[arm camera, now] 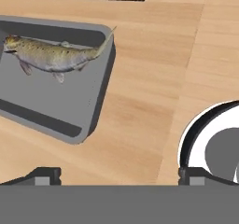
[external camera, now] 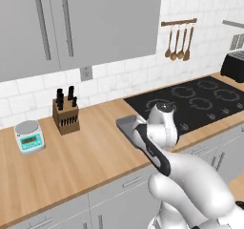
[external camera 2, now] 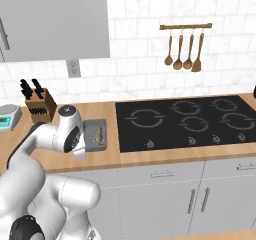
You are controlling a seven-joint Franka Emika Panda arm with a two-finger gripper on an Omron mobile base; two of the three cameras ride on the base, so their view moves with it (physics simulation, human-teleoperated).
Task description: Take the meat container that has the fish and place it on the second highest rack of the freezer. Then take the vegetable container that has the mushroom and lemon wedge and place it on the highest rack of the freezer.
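Note:
The meat container (arm camera: 44, 118), a flat grey metal tray, lies on the wooden counter next to the cooktop's left edge. It also appears as the tray (external camera 2: 95, 135) and, partly behind my arm, as the tray (external camera: 125, 123). The fish (arm camera: 51, 55), slender and brownish-silver, lies along its right side, also seen as the fish (external camera 2: 99, 132). My gripper (arm camera: 119, 177) hangs open above bare counter beside the tray, fingertips (arm camera: 46, 175) wide apart with nothing between them. The freezer and the vegetable container with the mushroom and lemon wedge are out of view.
A black cooktop (external camera: 195, 99) is set into the counter (external camera: 86, 151) right of the tray. A knife block (external camera: 66, 113) and a kitchen scale (external camera: 29, 136) stand at the back left. Wooden utensils (external camera 2: 184, 49) hang on the tiled wall; grey cabinets hang above.

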